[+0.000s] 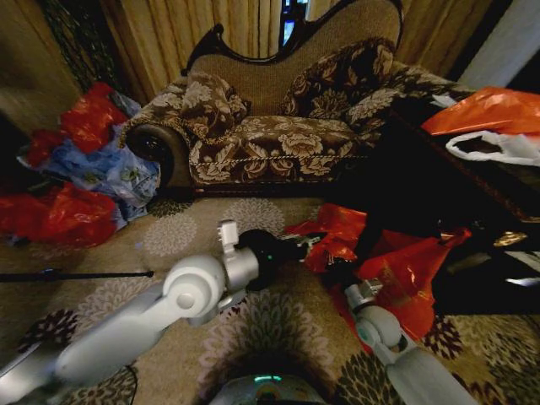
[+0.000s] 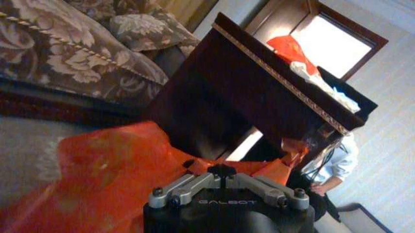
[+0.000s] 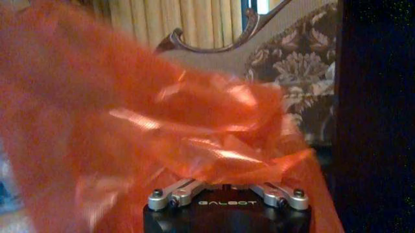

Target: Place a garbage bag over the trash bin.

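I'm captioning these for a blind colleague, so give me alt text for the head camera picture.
Both robot arms reach forward over a floral carpet, the left gripper and right gripper meeting at a crinkly red garbage bag beside a dark wooden cabinet. Behind stands a patterned sofa, with stuffed red and blue bags heaped to its left.

Garbage bag (image 1: 396, 270) before sofa (image 1: 278, 135)
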`<state>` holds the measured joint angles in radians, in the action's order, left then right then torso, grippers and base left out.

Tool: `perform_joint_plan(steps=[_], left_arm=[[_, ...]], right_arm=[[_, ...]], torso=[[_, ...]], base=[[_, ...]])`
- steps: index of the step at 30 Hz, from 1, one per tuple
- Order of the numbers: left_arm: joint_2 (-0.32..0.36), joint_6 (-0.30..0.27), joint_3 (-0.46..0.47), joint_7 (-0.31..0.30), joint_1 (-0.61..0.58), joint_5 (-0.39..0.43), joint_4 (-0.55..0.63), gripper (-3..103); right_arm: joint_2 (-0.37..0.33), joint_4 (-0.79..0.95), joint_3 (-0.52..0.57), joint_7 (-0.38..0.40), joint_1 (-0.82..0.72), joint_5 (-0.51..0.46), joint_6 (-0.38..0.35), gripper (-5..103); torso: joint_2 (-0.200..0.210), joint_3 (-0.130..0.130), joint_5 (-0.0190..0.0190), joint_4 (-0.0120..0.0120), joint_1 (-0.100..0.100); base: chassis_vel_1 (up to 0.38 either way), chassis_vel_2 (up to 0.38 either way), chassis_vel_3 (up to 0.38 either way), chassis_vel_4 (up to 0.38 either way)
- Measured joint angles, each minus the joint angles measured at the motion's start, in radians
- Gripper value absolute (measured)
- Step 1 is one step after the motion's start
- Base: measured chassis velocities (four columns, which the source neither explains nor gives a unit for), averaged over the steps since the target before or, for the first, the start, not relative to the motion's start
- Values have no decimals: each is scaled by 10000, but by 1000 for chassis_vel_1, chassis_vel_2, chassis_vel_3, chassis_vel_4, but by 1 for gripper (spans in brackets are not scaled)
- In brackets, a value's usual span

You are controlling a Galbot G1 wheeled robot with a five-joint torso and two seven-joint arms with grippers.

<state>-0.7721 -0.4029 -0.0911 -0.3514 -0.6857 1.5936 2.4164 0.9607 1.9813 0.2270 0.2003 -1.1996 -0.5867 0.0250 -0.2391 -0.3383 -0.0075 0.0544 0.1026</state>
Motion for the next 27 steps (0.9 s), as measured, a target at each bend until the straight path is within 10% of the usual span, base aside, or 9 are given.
perform_joint_plan(steps=[15,27], left_arm=[[314,-26,145,415,591,54,36,0],[404,124,633,766,-218,-670,-223,0]], right_arm=[[816,-466,-2544,561,690,153,-335,0],[-215,274,-2602,-119,132,250,-236,0]], torso=[[0,0,5,1,0],[0,-1,3,0,0]], base=[[0,0,0,0],[0,0,0,0]])
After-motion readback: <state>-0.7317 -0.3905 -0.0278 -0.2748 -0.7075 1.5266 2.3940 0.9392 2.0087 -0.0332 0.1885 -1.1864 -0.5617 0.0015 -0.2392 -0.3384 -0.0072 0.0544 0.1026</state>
